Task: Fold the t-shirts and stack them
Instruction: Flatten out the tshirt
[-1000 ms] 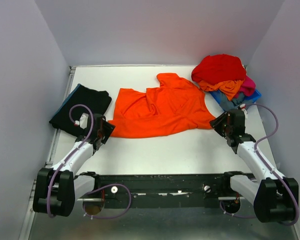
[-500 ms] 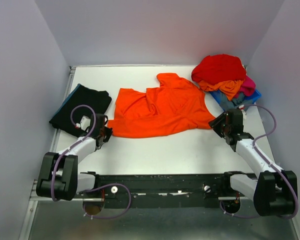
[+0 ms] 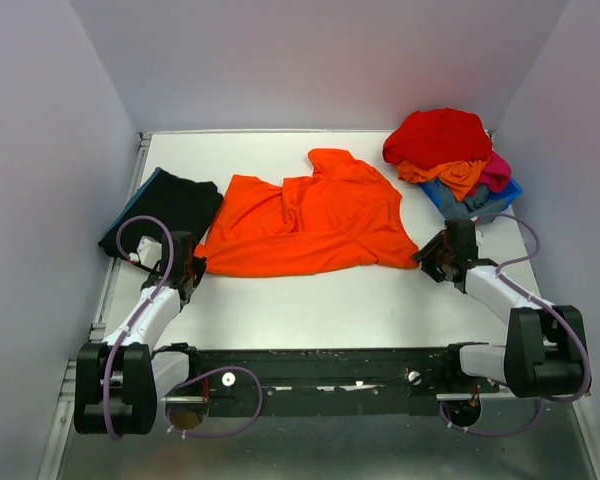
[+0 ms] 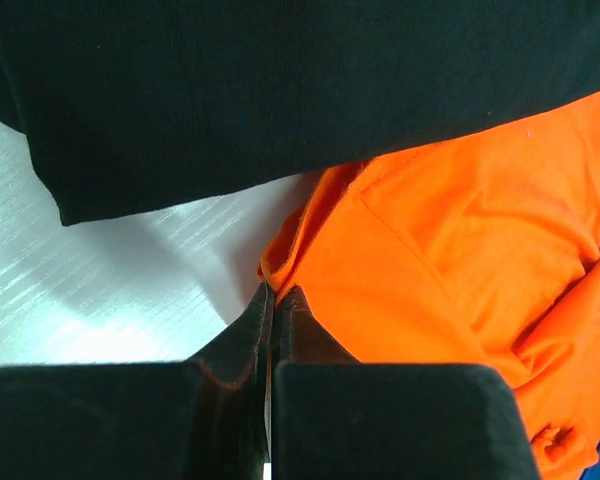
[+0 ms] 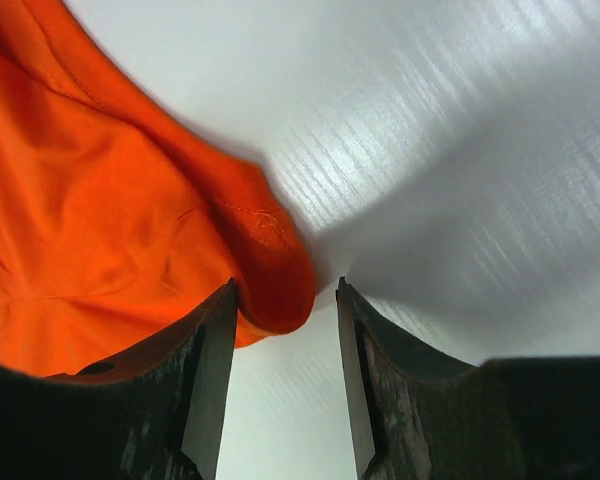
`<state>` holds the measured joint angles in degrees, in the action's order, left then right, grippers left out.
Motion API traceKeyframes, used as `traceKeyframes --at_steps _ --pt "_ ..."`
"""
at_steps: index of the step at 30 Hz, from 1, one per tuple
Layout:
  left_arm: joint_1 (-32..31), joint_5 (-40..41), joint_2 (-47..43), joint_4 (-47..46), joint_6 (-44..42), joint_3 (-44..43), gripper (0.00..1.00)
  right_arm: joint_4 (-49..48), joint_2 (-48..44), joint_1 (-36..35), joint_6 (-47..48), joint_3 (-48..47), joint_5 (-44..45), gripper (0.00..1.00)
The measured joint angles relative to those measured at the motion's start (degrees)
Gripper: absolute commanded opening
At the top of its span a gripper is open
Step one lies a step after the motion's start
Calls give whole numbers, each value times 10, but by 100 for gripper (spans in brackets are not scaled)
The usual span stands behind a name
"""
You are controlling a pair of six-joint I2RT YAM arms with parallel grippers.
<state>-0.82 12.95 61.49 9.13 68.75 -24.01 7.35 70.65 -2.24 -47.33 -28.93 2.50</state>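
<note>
Seemingly at t-shirt (image 3: 310,215) corners: left end effector (image 3: 192,267), right end effector (image 3: 427,262), both low.

The white table (image 3: 310,310) fills the middle of the top view, its bare surface glossy and finely ribbed in the wrist views, with a metal edge strip (image 3: 137,155) along its 9 o'clock side. Plain pale lilac walls (image 3: 310,60) close it in at 9, 12 and 3 o'clock. At 6 o'clock a black mounting rail (image 3: 320,365) crosses the near edge, with grey sheet metal (image 3: 330,450) below it.
</note>
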Motion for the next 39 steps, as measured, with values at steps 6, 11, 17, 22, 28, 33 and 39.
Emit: traceKeyframes --at_steps 6,11,17,22,28,33,39 --pt "0 -2 18 -2 -12 0 0 -1 20 0 -4 0 -30 45" --pt "0 -2 26 -2 -21 0 0 1 27 0 0 -4 -33 1" --pt "0 -2 27 3 -33 -1 0 34 19 1 -2 -29 4 1" --pt "0 -12 25 12 -47 -7 4 79 -89 35 -7 -17 39 1" --pt "-13 -35 6 12 -52 3 86 126 -200 49 -23 31 47 85" --pt "-43 -31 -46 24 -83 5 89 130 -234 50 29 36 31 79" --pt "-49 -6 -53 40 -136 -58 86 109 -103 24 110 -104 -14 70"
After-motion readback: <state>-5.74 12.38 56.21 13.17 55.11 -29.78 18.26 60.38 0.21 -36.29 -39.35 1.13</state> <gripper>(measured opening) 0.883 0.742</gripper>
